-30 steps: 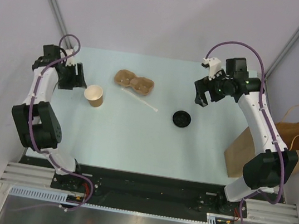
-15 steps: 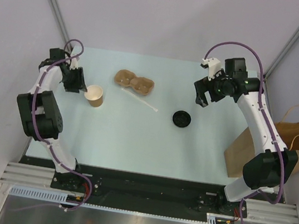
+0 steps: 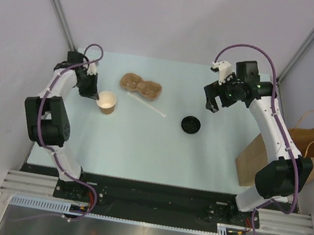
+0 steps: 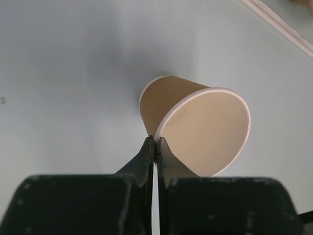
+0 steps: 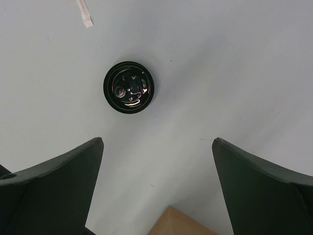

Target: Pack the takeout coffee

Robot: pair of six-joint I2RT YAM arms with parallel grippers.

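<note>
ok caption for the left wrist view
Left jaws pinch the rim of the empty, lidless kraft-paper cup.

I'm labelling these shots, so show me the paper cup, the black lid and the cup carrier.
paper cup [image 4: 166, 98], left wrist view, on its tan outer wall.
black lid [image 5: 128, 87], right wrist view, on its centre.
cup carrier [image 3: 141, 86], top external view, between its two hollows.

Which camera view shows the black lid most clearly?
Right wrist: the black lid is close, its molded details visible. Top external shows only a small dark disc; left wrist does not show it.
</note>
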